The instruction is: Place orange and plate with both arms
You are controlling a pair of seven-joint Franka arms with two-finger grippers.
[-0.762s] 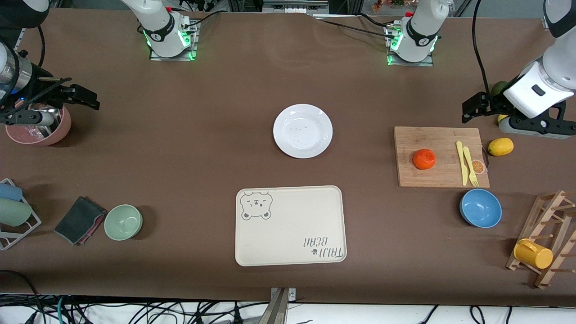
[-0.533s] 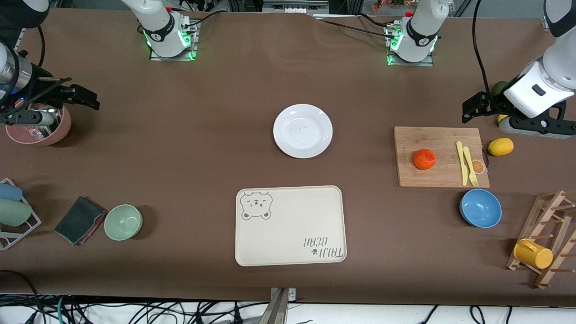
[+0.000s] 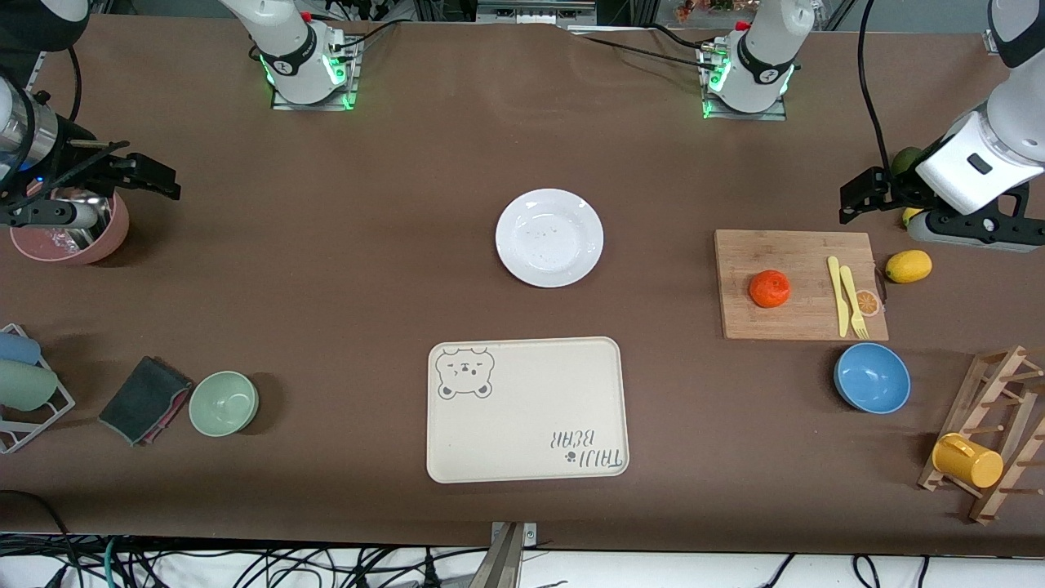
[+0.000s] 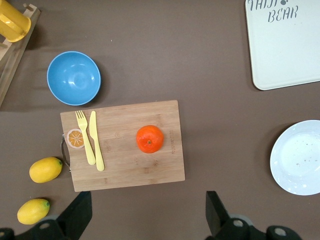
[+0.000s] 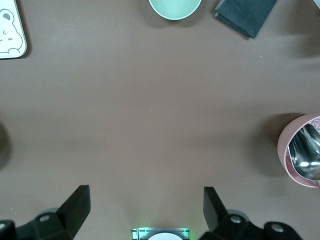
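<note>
The orange (image 3: 769, 288) sits on a wooden cutting board (image 3: 796, 318) toward the left arm's end of the table. It also shows in the left wrist view (image 4: 150, 139). The white plate (image 3: 549, 238) lies empty at the table's middle, and its edge shows in the left wrist view (image 4: 298, 157). My left gripper (image 3: 853, 200) is open and empty over bare table beside the board (image 4: 147, 215). My right gripper (image 3: 155, 178) is open and empty over bare table beside a pink bowl (image 5: 145, 207).
A cream bear-print tray (image 3: 527, 409) lies nearer the camera than the plate. A yellow knife and fork (image 3: 846, 296) lie on the board. Beside it are lemons (image 3: 908, 266), a blue bowl (image 3: 872, 377) and a cup rack (image 3: 984, 433). A pink bowl (image 3: 69, 229), green bowl (image 3: 224, 403) and dark cloth (image 3: 144, 399) lie toward the right arm's end.
Nothing has moved.
</note>
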